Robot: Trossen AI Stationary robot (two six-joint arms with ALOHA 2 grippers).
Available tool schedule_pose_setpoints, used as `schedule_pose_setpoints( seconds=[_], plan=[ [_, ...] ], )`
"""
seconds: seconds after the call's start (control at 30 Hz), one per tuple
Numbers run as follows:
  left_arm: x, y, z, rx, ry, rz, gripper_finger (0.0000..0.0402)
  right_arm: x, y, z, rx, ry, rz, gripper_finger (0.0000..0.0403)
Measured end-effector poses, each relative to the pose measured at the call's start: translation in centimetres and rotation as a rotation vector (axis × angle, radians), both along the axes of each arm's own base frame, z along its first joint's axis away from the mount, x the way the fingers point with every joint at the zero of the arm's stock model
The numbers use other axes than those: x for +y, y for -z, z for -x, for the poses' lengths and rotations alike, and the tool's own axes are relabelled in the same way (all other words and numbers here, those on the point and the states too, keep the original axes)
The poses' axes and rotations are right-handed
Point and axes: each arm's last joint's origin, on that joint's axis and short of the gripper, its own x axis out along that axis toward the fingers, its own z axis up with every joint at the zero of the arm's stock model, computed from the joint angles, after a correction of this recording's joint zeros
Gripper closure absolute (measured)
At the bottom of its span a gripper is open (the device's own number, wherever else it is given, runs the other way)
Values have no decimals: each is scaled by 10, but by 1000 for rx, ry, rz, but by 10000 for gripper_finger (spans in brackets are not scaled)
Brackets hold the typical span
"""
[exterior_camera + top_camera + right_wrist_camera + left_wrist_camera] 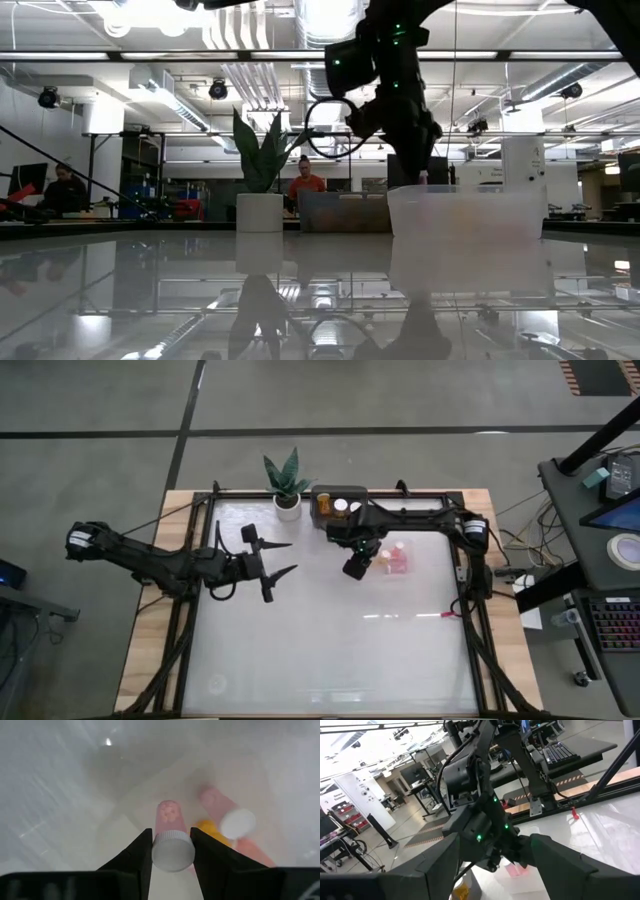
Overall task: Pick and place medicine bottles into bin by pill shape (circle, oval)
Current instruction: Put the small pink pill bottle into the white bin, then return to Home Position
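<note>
My right gripper (pixel 355 567) points down over the near left edge of a clear bin (pixel 470 215) and is shut on a small pinkish medicine bottle (pixel 169 817) with a white cap. Two more pinkish bottles (pixel 227 817) and a yellow-orange item (pixel 207 828) lie on the bin's floor. Amber bottles with white caps (pixel 340 506) stand in a dark bin (pixel 322 493) at the far edge. My left gripper (pixel 285 557) hangs open above the table's left half, level, with nothing between its fingers. My right gripper pinches the bottle's white cap (pixel 172 852) between its two fingers, one on each side. The fingers come from above, pointing down. The bottle hangs cap up with its body below the fingertips, still inside the clear bin.
A white pot with a green plant (pixel 287 485) stands at the far edge, left of the dark bin. The glossy white tabletop (pixel 330 650) stretches toward the near edge. A person (pixel 305 185) sits in the room behind the table.
</note>
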Motion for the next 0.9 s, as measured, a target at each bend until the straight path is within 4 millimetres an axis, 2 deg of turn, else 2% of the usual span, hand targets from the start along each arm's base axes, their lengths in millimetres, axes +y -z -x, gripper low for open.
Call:
schedule_pose_setpoints(
  seconds=[0.37,0.63,0.9],
  plan=[
    [0,0,0,0,0,0,169,-1,2,-4,-41,-17,-15,292],
    [0,-1,0,-15,0,4,169,-2,2,-8,-77,-32,-4,249],
    [0,-2,0,-22,0,6,168,-2,1,-8,-83,-29,-2,244]
  ],
)
